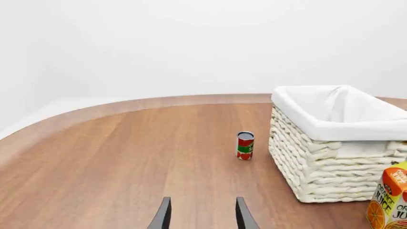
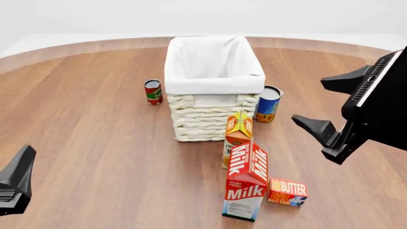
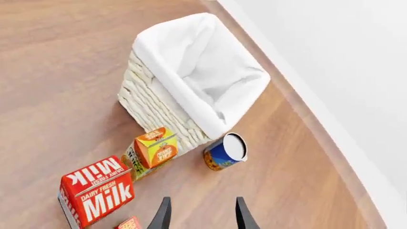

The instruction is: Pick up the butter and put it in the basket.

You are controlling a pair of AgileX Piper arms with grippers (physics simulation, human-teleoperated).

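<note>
The butter, a small flat red-and-orange carton, lies on the table near the front, just right of the milk carton. Only its corner shows in the right wrist view. The cream wicker basket with a white liner stands at the table's middle back; it also shows in the left wrist view and the right wrist view. My right gripper is open and empty, raised above the table, right of the basket and beyond the butter. My left gripper is open and empty at the front left, far from the butter.
A tall Milk carton stands left of the butter. An orange juice carton stands between it and the basket's front. A blue can stands at the basket's right, a red-and-green can at its left.
</note>
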